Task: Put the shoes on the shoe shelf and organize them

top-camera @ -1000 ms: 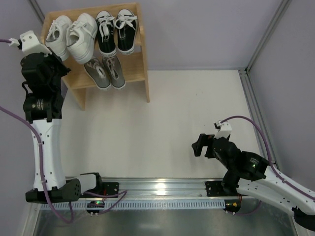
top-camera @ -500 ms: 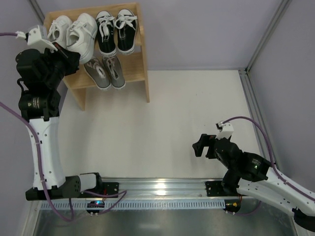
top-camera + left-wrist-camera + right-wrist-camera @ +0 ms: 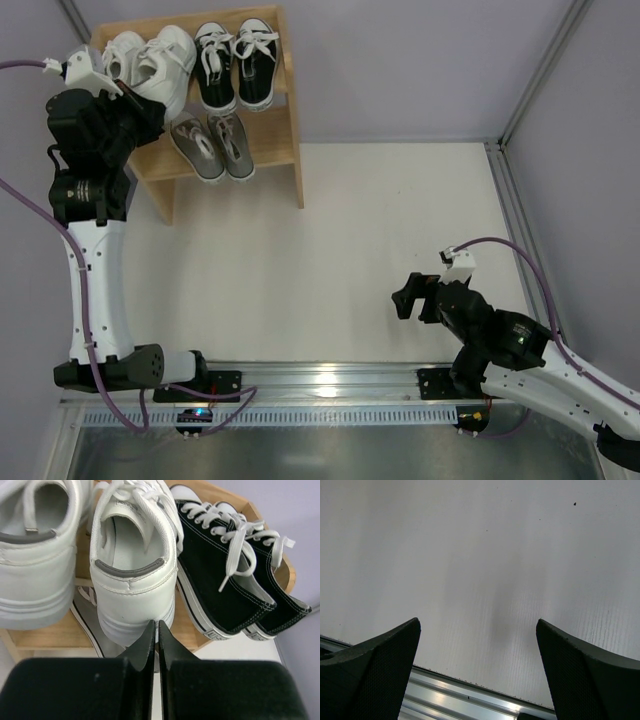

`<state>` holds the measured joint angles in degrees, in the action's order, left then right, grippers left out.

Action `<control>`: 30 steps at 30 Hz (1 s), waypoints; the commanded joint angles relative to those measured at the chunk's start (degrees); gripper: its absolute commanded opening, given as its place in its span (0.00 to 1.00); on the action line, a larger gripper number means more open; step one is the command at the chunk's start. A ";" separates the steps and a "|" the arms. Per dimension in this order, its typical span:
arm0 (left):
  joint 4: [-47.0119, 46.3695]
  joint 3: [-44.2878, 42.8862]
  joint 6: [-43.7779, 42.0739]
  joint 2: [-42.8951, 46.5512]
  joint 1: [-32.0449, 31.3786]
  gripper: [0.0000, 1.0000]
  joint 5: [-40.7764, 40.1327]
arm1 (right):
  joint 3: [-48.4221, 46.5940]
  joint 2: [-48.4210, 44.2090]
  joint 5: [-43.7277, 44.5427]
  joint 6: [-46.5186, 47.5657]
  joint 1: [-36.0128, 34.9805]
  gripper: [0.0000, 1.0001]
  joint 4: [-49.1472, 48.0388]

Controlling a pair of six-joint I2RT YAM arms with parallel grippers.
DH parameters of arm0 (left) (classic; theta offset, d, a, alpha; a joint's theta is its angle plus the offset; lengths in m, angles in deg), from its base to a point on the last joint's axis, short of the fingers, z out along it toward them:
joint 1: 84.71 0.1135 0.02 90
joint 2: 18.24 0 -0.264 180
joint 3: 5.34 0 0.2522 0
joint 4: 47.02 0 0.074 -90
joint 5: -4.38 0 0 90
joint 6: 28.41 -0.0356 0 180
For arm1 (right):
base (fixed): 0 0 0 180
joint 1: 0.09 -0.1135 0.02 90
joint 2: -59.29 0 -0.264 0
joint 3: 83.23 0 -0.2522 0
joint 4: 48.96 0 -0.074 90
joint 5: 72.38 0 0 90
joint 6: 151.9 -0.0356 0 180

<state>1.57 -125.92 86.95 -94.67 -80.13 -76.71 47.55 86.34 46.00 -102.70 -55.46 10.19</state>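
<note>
Shoe shelf: we see a small light-wood shoe shelf [image 3: 282, 150] with two tiers, standing at the far left corner of the white worktop [image 3: 330, 230].
Top tier: the white pair [image 3: 145, 65] sits on the left and the black pair [image 3: 235, 62], with white toe caps and laces, on the right. The two pairs are side by side, heels toward the arms.
Lower tier: the grey pair [image 3: 212, 145] lies here, partly tucked under the top tier, heels pointing toward the arms.
Left gripper: the left gripper [image 3: 156, 630] has its fingers pressed together and holds nothing. In its wrist view the joined tips point at the heel of the right-hand white shoe [image 3: 132, 575], low down near the sole. We cannot tell whether they touch it.
Around the left gripper: the other white shoe [image 3: 35, 565] is to its left and the black pair [image 3: 225, 575] to its right. A sliver of a grey shoe [image 3: 86, 611] shows below the white heel.
Right gripper: the right gripper [image 3: 477, 624] is spread wide and holds nothing. It hangs over bare worktop [image 3: 495, 555] near the front rail, well apart from the shelf and every shoe.
</note>
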 commanded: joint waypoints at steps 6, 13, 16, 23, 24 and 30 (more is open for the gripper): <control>-10.48 0.13 -0.14 -2.41 0.34 0.00 -5.75 | -2.15 0.72 1.41 -0.34 -0.08 0.98 -0.30; -14.79 0.22 2.06 -4.70 0.34 0.01 -3.37 | -2.51 0.73 1.68 -0.60 -0.08 0.98 0.40; -15.67 -0.31 2.32 -5.31 0.17 0.00 -2.41 | -2.51 0.72 1.77 -0.77 -0.08 0.98 0.58; -14.71 -1.45 1.18 -2.95 0.08 0.00 -3.19 | -2.77 1.16 1.68 -0.78 -0.08 0.98 0.67; -14.35 -1.54 1.09 -1.20 -0.01 0.05 -3.54 | -2.77 1.16 1.68 -0.86 -0.08 0.98 0.58; -9.26 -4.44 -3.65 3.99 0.08 0.88 -11.18 | -2.77 1.78 1.06 -0.34 -0.08 0.98 -0.12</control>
<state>-9.21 -127.13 86.97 -95.17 -80.50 -81.78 46.89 87.46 46.21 -102.81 -55.46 10.80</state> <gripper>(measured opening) 0.802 0.976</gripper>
